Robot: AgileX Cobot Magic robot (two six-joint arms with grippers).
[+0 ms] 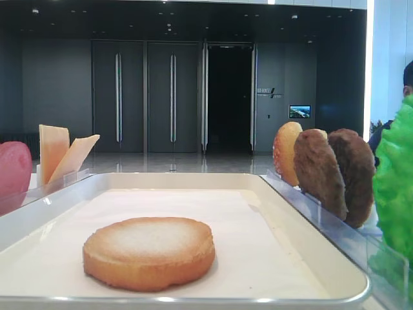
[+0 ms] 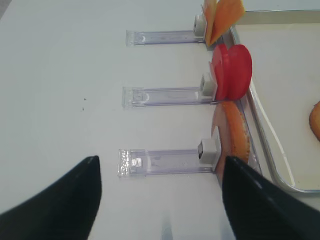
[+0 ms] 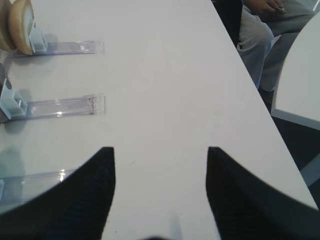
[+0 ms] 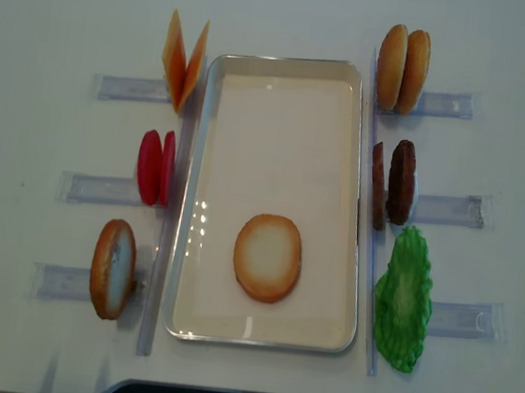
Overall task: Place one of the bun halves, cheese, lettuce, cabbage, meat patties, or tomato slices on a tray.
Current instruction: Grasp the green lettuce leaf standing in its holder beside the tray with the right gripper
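A bun half (image 4: 267, 257) lies flat, pale face up, on the white tray (image 4: 295, 67), and nothing grips it. Left of the tray stand cheese (image 4: 183, 61), tomato slices (image 4: 155, 166) and another bun half (image 4: 112, 268). To its right are two bun halves (image 4: 404, 57), meat patties (image 4: 391, 182) and lettuce (image 4: 404, 299). Cabbage is out of view. My left gripper (image 2: 161, 160) is open and empty over bare table, left of the standing bun half (image 2: 232, 137). My right gripper (image 3: 160, 150) is open and empty over the table, right of the holders.
Clear plastic holders (image 4: 99, 187) stick out from both sides of the tray. The table's right edge (image 3: 250, 85) runs close to my right gripper, and a seated person (image 3: 265, 30) is beyond it. A second white table (image 3: 305, 75) stands further right.
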